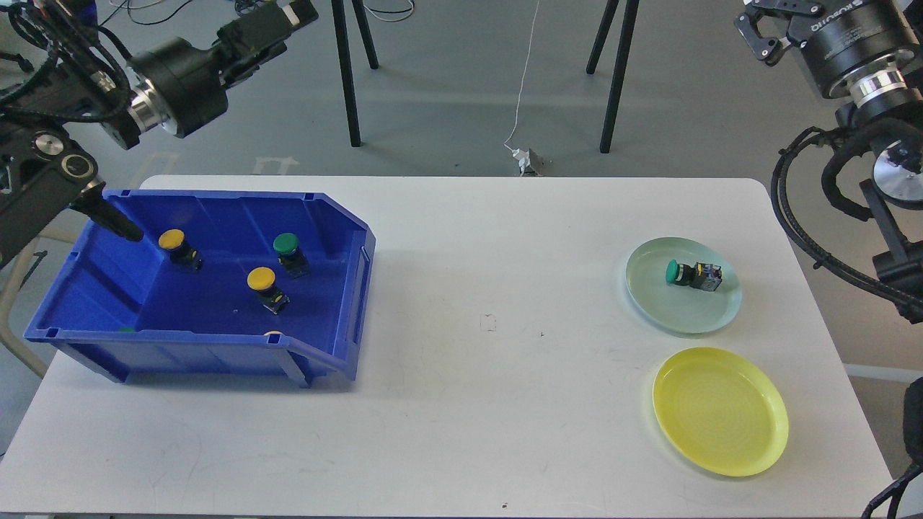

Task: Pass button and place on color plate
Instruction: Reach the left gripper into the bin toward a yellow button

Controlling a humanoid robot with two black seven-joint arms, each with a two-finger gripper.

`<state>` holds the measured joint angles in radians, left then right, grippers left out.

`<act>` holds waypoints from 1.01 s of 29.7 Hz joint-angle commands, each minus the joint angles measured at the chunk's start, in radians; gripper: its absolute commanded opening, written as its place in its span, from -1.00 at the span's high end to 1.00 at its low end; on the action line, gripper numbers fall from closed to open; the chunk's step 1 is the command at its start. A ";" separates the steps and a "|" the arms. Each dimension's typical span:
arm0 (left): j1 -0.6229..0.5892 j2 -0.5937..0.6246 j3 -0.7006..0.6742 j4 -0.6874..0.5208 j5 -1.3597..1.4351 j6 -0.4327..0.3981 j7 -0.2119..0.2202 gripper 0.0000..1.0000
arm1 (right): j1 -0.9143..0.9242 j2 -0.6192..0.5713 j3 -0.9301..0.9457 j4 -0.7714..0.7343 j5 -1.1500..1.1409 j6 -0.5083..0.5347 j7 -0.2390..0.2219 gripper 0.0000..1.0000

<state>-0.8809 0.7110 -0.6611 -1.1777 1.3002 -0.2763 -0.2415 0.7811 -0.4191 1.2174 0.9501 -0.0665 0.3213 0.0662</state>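
A green button point(681, 272) lies on its side on the pale green plate point(652, 306) at the right of the white table. The yellow plate point(720, 411) in front of it holds nothing. In the blue bin point(339, 288) at the left are two yellow buttons point(173, 241) point(262, 281) and a green button point(288, 247). My left gripper point(292, 13) is raised beyond the bin's far side; its fingers cannot be told apart. My right gripper point(775, 18) is high at the top right, far from the plates, open and empty, partly cut off by the view's edge.
The bin's front wall hides parts of two more things, one green point(126, 329) and one pale point(272, 334). Black stand legs point(350, 86) and a cable stand on the floor beyond the table. My right arm's cables point(800, 216) hang beside the table's right edge.
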 commanded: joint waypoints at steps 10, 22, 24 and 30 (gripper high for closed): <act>0.003 0.090 0.316 -0.057 0.677 0.006 -0.002 -0.75 | -0.077 0.002 0.004 0.003 0.022 0.045 0.009 -0.98; 0.051 0.067 0.449 0.090 0.674 0.003 -0.038 -0.60 | -0.108 0.002 0.005 0.003 0.022 0.045 0.012 -0.98; 0.051 0.051 0.449 0.118 0.674 0.003 -0.039 -0.56 | -0.108 0.002 0.002 0.003 0.022 0.045 0.012 -0.98; 0.051 0.018 0.457 0.176 0.674 0.003 -0.047 -0.53 | -0.114 0.002 -0.001 0.003 0.022 0.042 0.012 -0.98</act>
<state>-0.8299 0.7459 -0.2093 -1.0285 1.9737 -0.2731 -0.2812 0.6695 -0.4172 1.2175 0.9529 -0.0445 0.3656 0.0783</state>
